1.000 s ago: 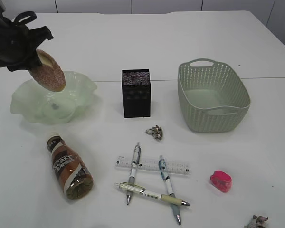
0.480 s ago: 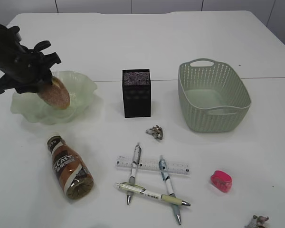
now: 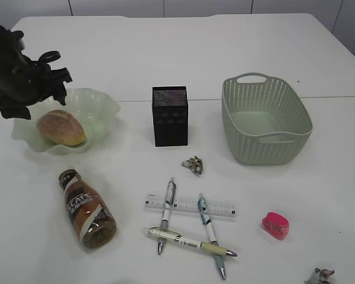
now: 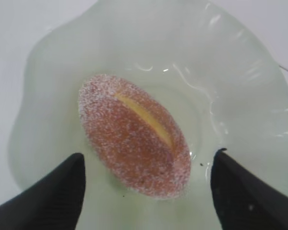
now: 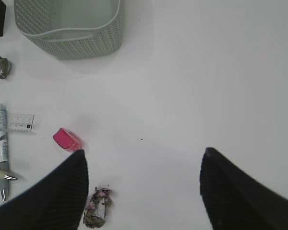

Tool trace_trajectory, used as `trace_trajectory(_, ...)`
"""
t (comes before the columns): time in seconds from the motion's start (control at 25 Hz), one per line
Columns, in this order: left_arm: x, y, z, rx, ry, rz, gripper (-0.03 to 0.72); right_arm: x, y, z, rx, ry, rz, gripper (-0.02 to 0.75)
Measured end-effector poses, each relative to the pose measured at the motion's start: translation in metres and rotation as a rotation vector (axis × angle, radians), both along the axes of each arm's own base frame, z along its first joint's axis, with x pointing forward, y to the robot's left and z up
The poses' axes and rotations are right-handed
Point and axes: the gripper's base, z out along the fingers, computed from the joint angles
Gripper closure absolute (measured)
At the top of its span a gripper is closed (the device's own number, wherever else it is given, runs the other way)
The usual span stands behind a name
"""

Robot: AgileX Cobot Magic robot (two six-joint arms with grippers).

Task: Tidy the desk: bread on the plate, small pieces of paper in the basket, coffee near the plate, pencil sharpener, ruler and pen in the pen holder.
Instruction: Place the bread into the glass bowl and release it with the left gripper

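Note:
The bread (image 3: 61, 128) lies in the pale green glass plate (image 3: 103, 105); in the left wrist view the bread (image 4: 134, 134) lies free on the plate (image 4: 240, 96). My left gripper (image 4: 150, 154) is open just above it, at the plate's far-left rim (image 3: 35, 89). A coffee bottle (image 3: 87, 209) lies on its side. Three pens (image 3: 189, 241) and a ruler (image 3: 186, 206) lie crossed at the front. The pink sharpener (image 3: 275, 225) (image 5: 67, 140) and paper scraps (image 3: 193, 165) (image 5: 97, 207) lie on the table. My right gripper (image 5: 144, 152) is open over bare table.
The black mesh pen holder (image 3: 170, 116) stands at centre. The green basket (image 3: 266, 118) stands at right, and its near wall shows in the right wrist view (image 5: 72, 43). A second paper scrap (image 3: 320, 276) lies at the front right edge.
My left gripper lowered the bread into the plate, let it go, and hangs open just above it. The bread now rests in the plate.

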Motion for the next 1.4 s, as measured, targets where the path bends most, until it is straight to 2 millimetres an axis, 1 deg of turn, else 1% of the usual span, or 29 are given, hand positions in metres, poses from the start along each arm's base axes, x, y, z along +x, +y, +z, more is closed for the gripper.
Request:
trace_trajectory(0.08, -0.005, 0.002, 0.01, 0.055, 0.012, -0.055, 0.155, 0.0, 0.0, 0.0, -0.001, -0.001, 0.0, 0.206)
trace_trajectory(0.2, -0.015, 0.005, 0.026, 0.117, 0.052, -0.13, 0.19, 0.0, 0.0, 0.0, -0.001, -0.001, 0.0, 0.206)
trace_trajectory(0.36, -0.034, 0.003, 0.034, 0.189, 0.198, -0.355, 0.2, 0.0, 0.0, 0.0, -0.001, -0.001, 0.0, 0.207)
trace_trajectory(0.48, -0.05, -0.001, 0.037, 0.162, 0.325, -0.483, 0.201, -0.002, 0.0, -0.001, 0.004, 0.026, 0.0, 0.207)
trace_trajectory(0.56, -0.059, -0.005, 0.045, 0.141, 0.355, -0.542, 0.202, -0.004, 0.0, -0.003, -0.006, 0.056, 0.014, 0.207)
trace_trajectory(0.68, -0.073, -0.011, 0.064, 0.148, 0.321, -0.608, 0.202, -0.007, 0.001, -0.005, -0.029, 0.101, 0.049, 0.207)
trace_trajectory(0.8, -0.092, -0.012, 0.082, 0.152, 0.285, -0.636, 0.202, -0.01, 0.003, -0.007, -0.002, 0.135, 0.062, 0.207)
trace_trajectory(1.0, -0.118, -0.007, 0.099, 0.153, 0.263, -0.646, 0.202, -0.01, 0.007, -0.009, 0.038, 0.175, 0.071, 0.207)
trace_trajectory(1.24, -0.134, -0.003, 0.118, 0.159, 0.24, -0.649, 0.202, 0.005, 0.014, -0.019, 0.139, 0.26, 0.064, 0.207)
trace_trajectory(1.4, -0.14, -0.001, 0.124, 0.16, 0.242, -0.652, 0.205, 0.017, 0.016, -0.029, 0.138, 0.325, 0.095, 0.207)
